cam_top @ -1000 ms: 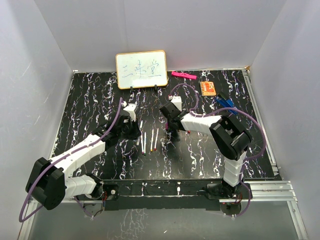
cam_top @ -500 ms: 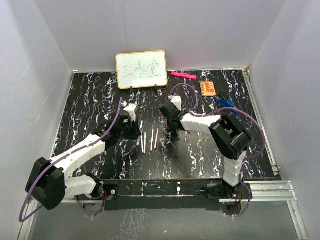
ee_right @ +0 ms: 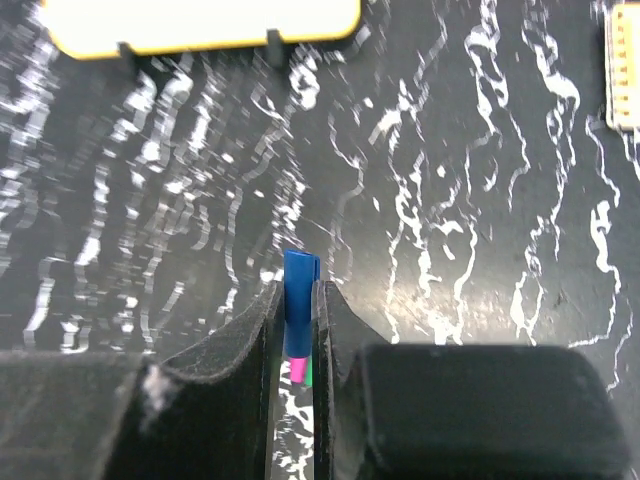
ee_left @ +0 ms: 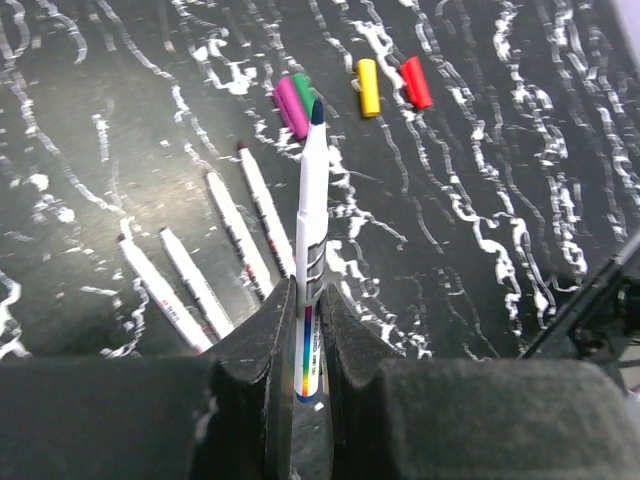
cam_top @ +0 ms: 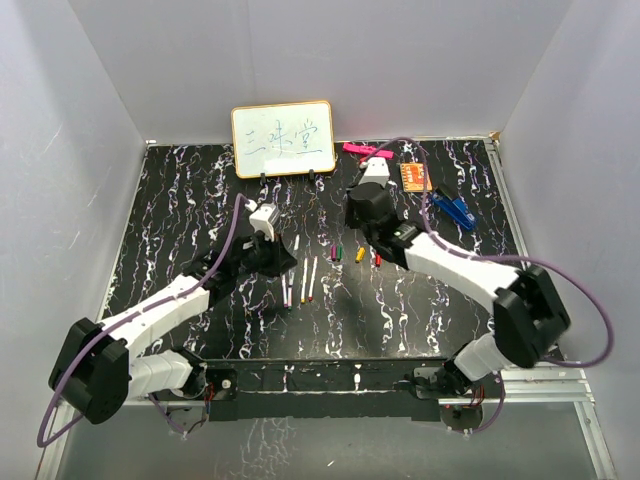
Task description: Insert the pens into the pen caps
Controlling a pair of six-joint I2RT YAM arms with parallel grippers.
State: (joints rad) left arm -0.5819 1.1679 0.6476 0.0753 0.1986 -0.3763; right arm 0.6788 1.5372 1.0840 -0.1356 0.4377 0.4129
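My left gripper (ee_left: 306, 300) is shut on a white pen (ee_left: 312, 200) that points its dark tip forward, toward the caps. In the top view this left gripper (cam_top: 283, 252) sits left of the caps. Several more pens (ee_left: 238, 230) lie side by side on the black table. Purple (ee_left: 291, 107), green (ee_left: 303, 88), yellow (ee_left: 368, 87) and red (ee_left: 416, 82) pen caps lie in a row ahead. My right gripper (ee_right: 298, 296) is shut on a blue cap (ee_right: 299, 270), which stands up between its fingers. It hangs above the table behind the cap row (cam_top: 356, 214).
A yellow-framed whiteboard (cam_top: 283, 139) stands at the back. A pink bar (cam_top: 366, 150), an orange board (cam_top: 416, 177) and a blue clip (cam_top: 455, 208) lie back right. Grey walls enclose the table on three sides.
My right arm has lifted off the table by the caps and swung up and back, carrying the blue cap. My left gripper has shifted slightly forward with its pen.
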